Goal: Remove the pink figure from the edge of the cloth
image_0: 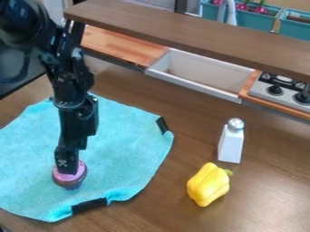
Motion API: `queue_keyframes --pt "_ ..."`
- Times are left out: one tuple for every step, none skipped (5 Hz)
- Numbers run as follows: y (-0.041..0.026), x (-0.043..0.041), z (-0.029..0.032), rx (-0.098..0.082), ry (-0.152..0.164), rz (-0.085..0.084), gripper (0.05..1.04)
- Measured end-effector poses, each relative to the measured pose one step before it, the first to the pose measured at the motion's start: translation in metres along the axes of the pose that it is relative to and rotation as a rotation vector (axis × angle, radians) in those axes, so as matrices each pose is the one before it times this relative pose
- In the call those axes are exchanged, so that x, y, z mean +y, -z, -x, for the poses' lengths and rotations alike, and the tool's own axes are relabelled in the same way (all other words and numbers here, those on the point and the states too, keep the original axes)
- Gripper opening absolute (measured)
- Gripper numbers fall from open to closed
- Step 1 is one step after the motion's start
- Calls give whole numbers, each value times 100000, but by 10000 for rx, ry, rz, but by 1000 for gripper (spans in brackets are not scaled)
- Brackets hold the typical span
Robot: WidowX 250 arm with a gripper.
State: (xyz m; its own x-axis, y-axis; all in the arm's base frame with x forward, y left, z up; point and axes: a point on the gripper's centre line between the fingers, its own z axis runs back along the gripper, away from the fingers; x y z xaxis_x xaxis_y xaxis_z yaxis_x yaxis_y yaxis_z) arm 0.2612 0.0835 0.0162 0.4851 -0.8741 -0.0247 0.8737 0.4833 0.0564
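Observation:
The black gripper (68, 164) hangs down over the lower left part of the blue cloth (130, 154). Directly beneath its lower end is the pink figure, a cupcake-like toy (70, 180) with a pink top and a dark brown base. The gripper's end overlaps the pink top and hides part of it. The toy stands upright on the cloth, inward from the cloth's front edge. Whether the gripper holds it cannot be made out.
Right of the cloth stand a white shaker (231, 141) with a metal top and a yellow bell pepper (209, 184). Black clips (89, 205) sit on the cloth's edge. Behind are a white sink (203, 72), a stove (282, 89) and a raised brown shelf (194, 36).

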Motion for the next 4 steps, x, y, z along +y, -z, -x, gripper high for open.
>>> queue_keyframes --pt "37 -173 104 -214 -55 151 770" --pt "100 -364 15 -42 56 103 705" --pt "-177 -62 395 -225 -20 147 969" --pt "-131 -407 55 -105 223 197 1002"
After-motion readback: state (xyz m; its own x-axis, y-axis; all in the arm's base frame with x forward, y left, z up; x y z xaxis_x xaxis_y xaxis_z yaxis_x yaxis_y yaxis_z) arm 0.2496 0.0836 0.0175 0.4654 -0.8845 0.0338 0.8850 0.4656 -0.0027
